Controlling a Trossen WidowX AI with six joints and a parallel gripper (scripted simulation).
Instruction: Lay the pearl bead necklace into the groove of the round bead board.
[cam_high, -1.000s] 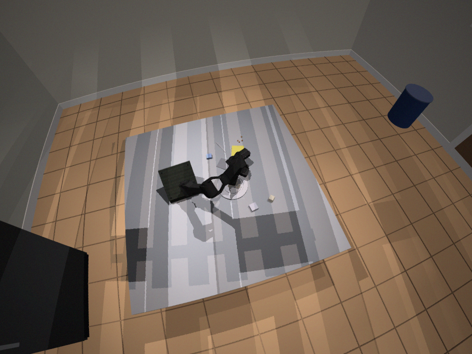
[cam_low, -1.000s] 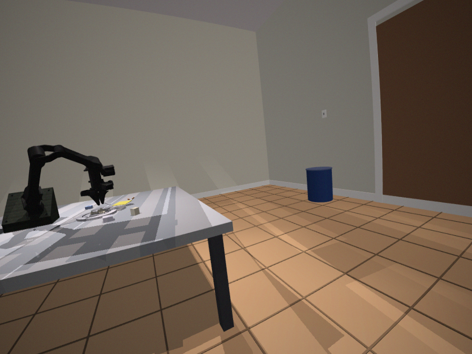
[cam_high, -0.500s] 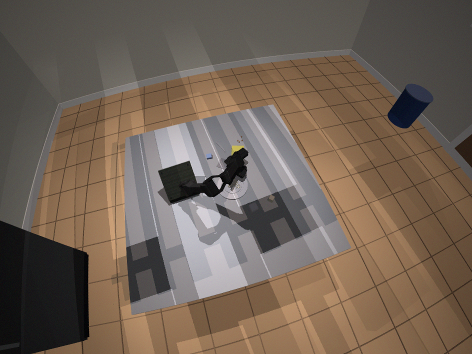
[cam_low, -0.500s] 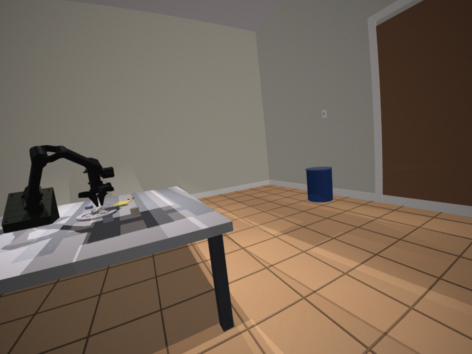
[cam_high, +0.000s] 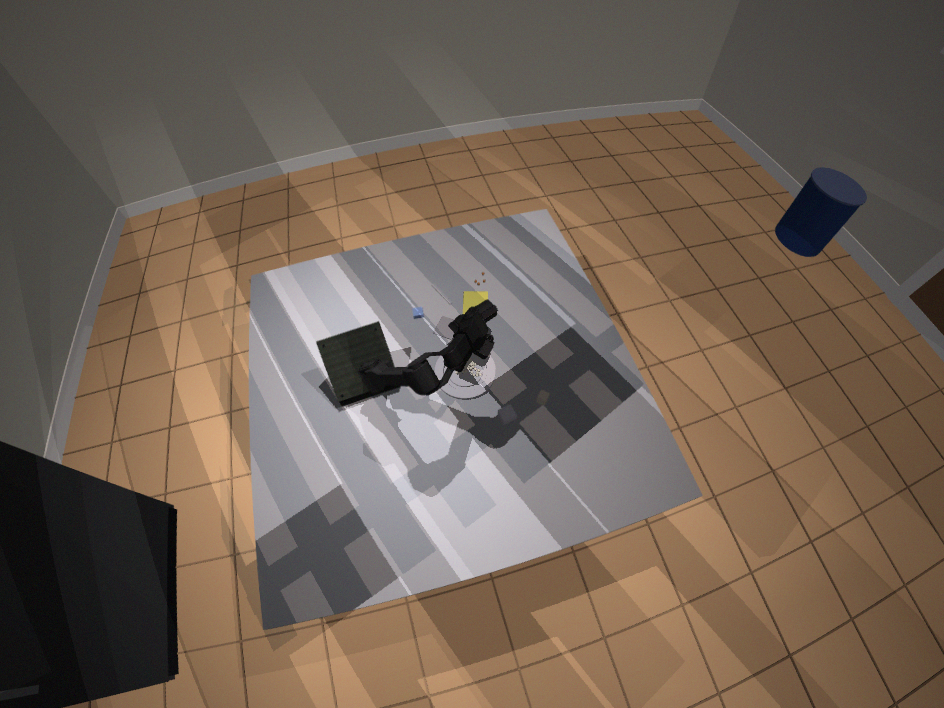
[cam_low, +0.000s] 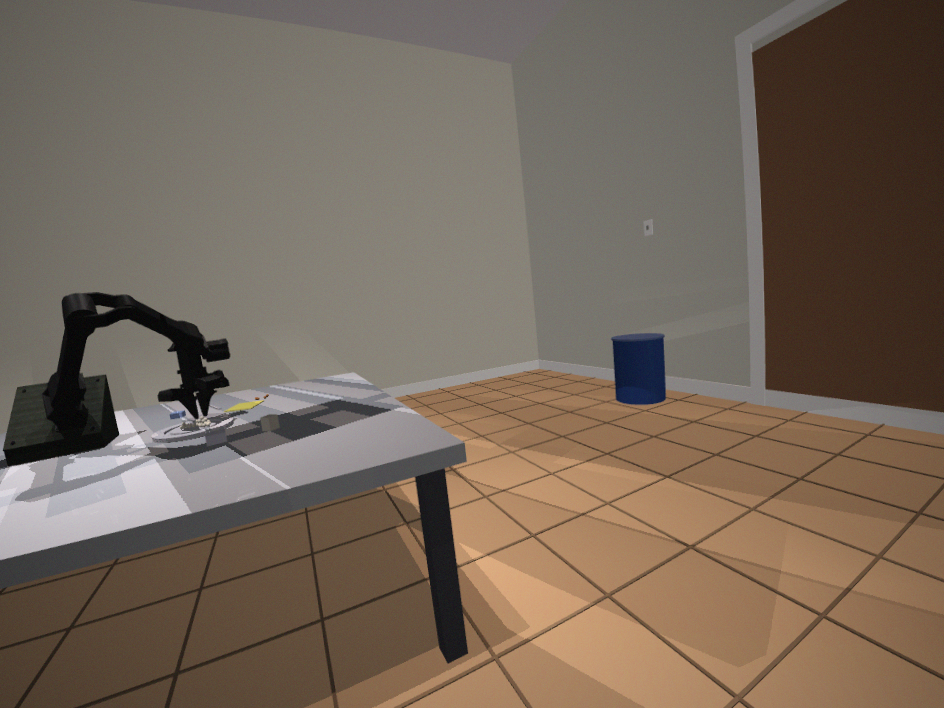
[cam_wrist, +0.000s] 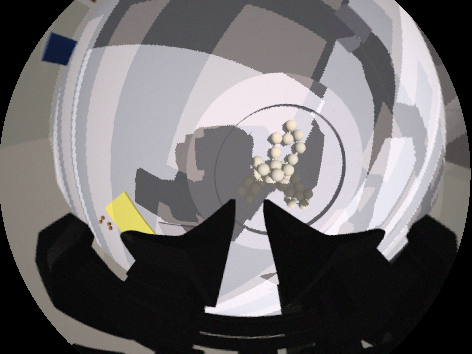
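Observation:
The pearl bead necklace (cam_high: 476, 371) (cam_wrist: 276, 172) lies bunched up inside the dark circular groove of the round bead board (cam_wrist: 240, 100). One loop of beads stretches away from the fingers, and a few beads sit close to the groove on the near right in the wrist view. In the exterior view the board (cam_low: 167, 433) is flat on the table. My gripper (cam_wrist: 250, 204) (cam_low: 200, 416) points down low over the board, beside the bunch. Its fingers are partly open with a narrow gap, and no beads show between them. In the top view the arm hides the fingertips.
A yellow square (cam_high: 475, 297) (cam_wrist: 126, 212) and several small orange balls (cam_high: 479, 281) lie behind the board. A blue block (cam_high: 417, 312) is at the back left. A grey block (cam_high: 507, 413) and a tan block (cam_high: 542, 397) (cam_low: 269, 422) stand at the front right of the board, in shadow.

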